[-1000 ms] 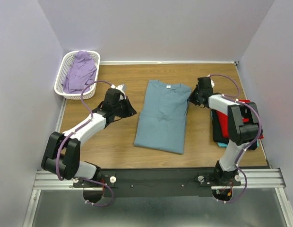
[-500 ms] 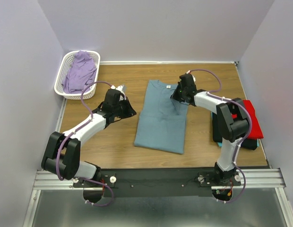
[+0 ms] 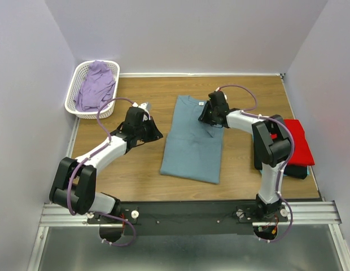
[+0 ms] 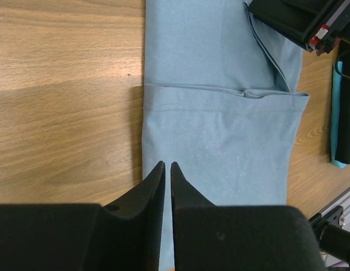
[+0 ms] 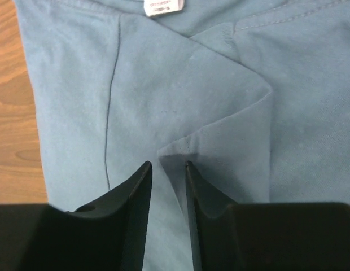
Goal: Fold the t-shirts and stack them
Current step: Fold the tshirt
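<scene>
**Centre of the tabletop (image 3: 135,166):** blue-grey shirt (image 3: 191,149), laid flat, collar and white neck label (image 5: 163,7) toward the far edge, hem toward the near edge.

**Right edge:** red shirt (image 3: 300,141), already folded, resting on a black one, with a turquoise shirt (image 4: 341,113) seen only as a thin strip.

**Far left corner:** white basket (image 3: 71,104) holding a purple cloth (image 3: 97,83), no part of this step.

**Right gripper (image 5: 166,166):** low over the shirt's right shoulder, just nearward of the label. Jaws narrowly apart, apparently letting go of the corner of the sleeve flap (image 5: 220,101) drawn in over the chest; actual contact not confirmable from the wrist view.

**Left gripper (image 4: 167,166):** just beside the shirt's left edge, fingers pressed together, holding nothing.

**Step in hand, by judgement:** folding the right side inward, the left side looking straight and already turned in.

**For a clean result:**
- Carry the flap low and level toward the centre line, for a crease parallel to the left edge and a width matching the stack at the right edge.
- Stop short of the label.
- Lay the corner flat before moving off, smoothing out the peak ahead of the fingertips.
- Withdraw straight upward, never sideways, to spare the new crease.
- If the body of the shirt drags along, pin the left edge with the idle gripper.
</scene>
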